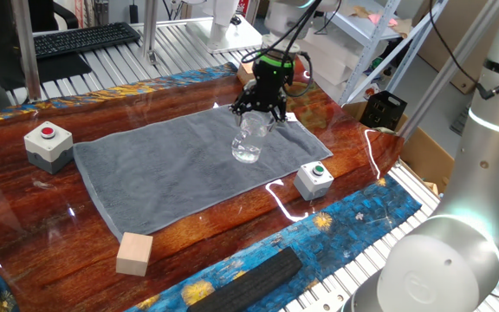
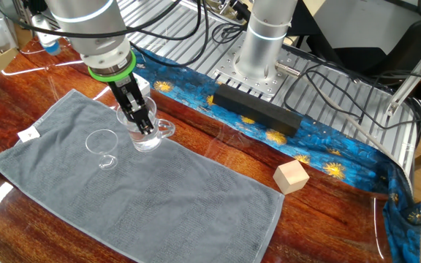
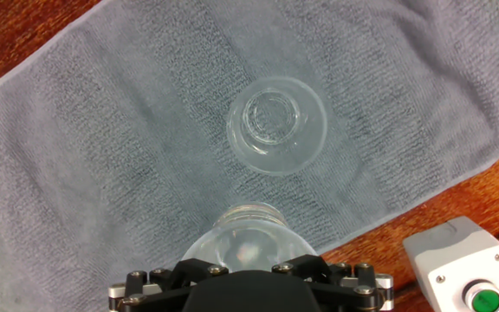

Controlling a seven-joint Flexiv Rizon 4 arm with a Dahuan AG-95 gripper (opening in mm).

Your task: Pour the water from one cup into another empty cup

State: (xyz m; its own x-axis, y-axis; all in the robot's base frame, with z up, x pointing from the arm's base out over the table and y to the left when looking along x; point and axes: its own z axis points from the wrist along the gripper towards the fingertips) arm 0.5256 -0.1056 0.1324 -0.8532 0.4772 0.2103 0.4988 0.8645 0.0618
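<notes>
Glass mug upright on grey towel, frame centre-left; claw spread wide around mug; small glass just left.

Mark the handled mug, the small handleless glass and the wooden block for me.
handled mug point(image 2: 152, 135): the other fixed view, its lower glass wall
small handleless glass point(image 2: 102, 142): the other fixed view, inside its round rim
wooden block point(image 2: 291, 177): the other fixed view, its top face
</notes>
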